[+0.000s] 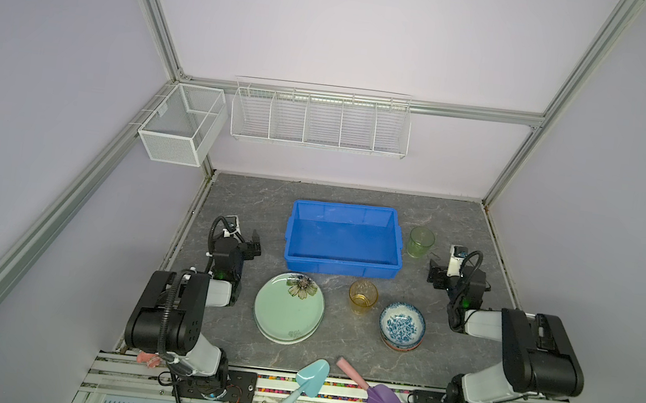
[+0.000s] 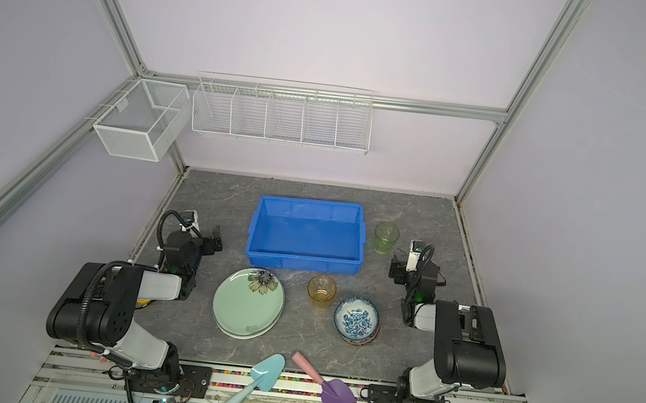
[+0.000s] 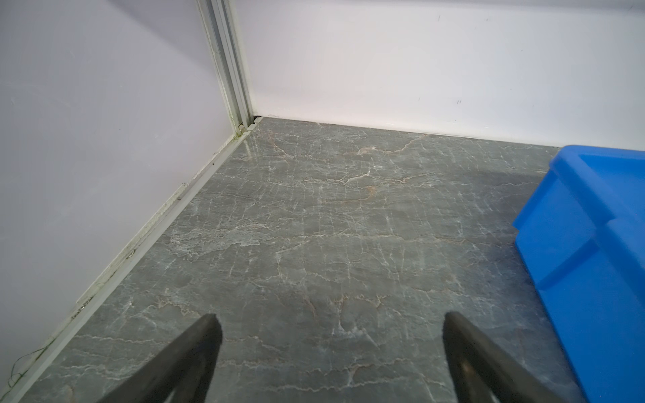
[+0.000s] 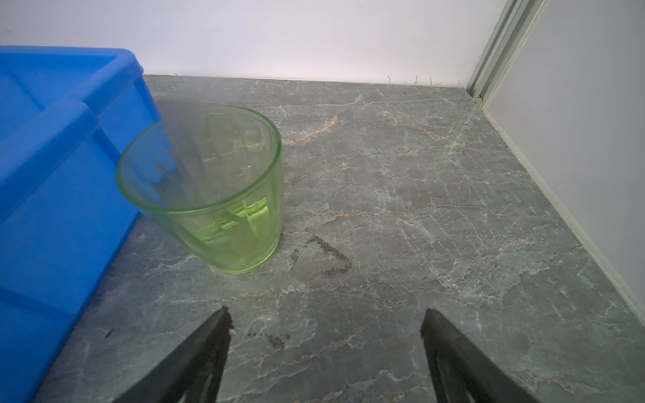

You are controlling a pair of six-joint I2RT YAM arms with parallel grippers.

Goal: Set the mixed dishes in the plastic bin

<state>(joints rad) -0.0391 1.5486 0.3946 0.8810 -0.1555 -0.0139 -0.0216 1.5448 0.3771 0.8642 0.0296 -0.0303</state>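
Since nothing shows inside the plastic bin (image 1: 340,267) yet, every dish is a lift to come. Nearest the rail lie a teal shovel (image 1: 310,376) and a purple shovel (image 1: 384,402), which are no part of the job. Beyond them on the tabletop (image 1: 236,208) sits a stack of plates (image 1: 287,309), pale green floral on top. To its right is a stack of bowls (image 1: 401,325) with the blue-white one uppermost. The amber tumbler (image 1: 362,297) stands between them, a little farther back. I judge that a pinch on a top rim could drag the dish beneath it, or let glazed ware slip.

Farther on, the left pincer (image 3: 330,328) and right pincer (image 4: 326,321) hover at either side of the bin, each with jaws wide apart and nothing between them. The green tumbler (image 4: 206,188) stands upright just beside the bin's right wall, ahead of the right pincer. With so little room on that side, a jaw may knock the glass over or shove it against the wall.
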